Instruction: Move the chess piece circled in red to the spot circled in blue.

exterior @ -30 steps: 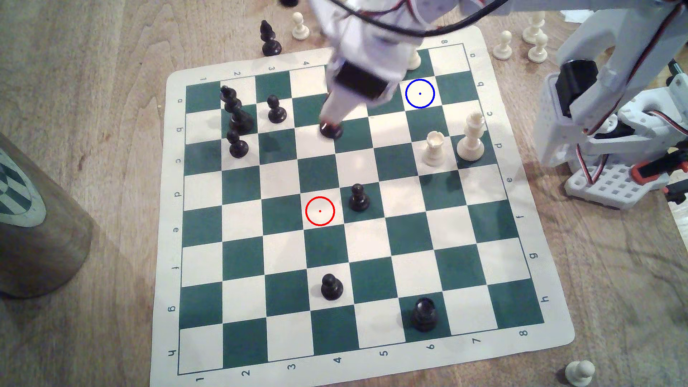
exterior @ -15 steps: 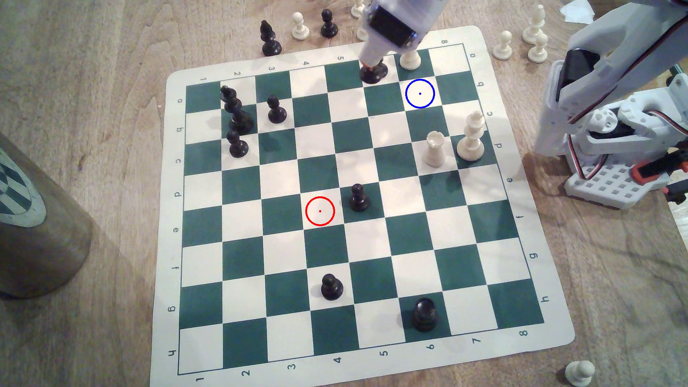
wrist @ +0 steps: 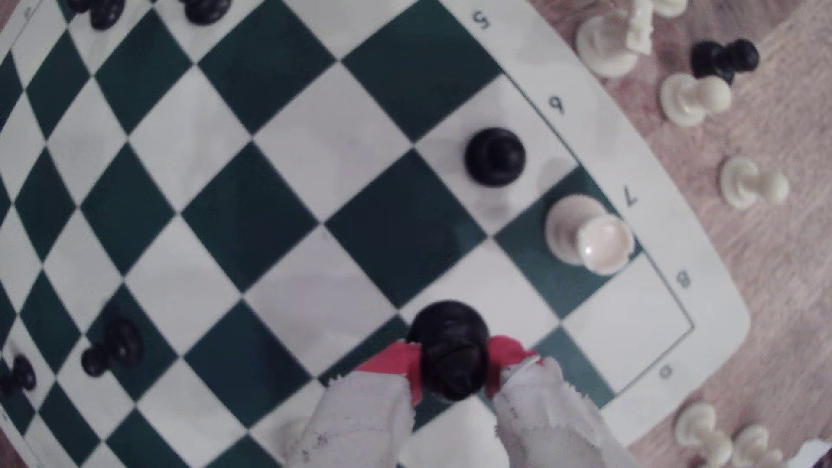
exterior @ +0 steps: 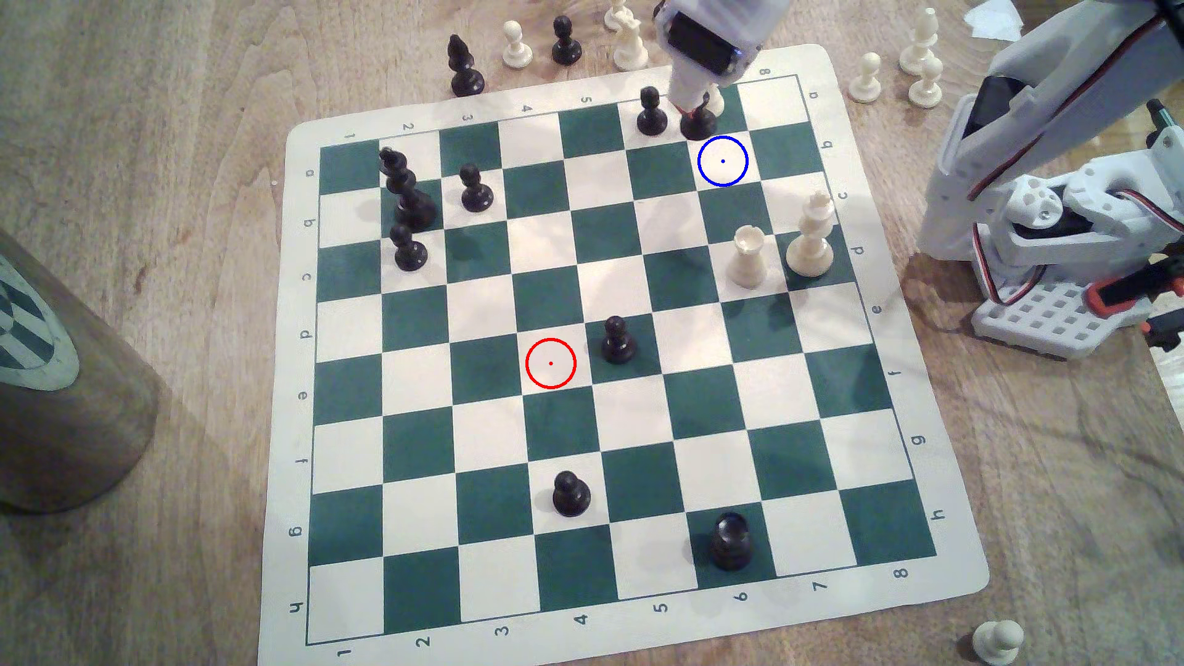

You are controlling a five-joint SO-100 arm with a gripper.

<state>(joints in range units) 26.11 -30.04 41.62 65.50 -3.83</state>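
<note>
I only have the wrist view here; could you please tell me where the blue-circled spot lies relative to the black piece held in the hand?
Observer: In the exterior view the blue-circled spot is the cream square just below and right of the black piece gripped by the hand; the piece is not over its centre dot yet.
Operator: Thank you. Is that square free?
Observer: Yes, nothing stands inside the ring; the white pawn is on the next square toward the board's edge.
Operator: And the red circle?
Observer: The red-circled square is bare, with a black pawn on the square to its right in the exterior view.
</note>
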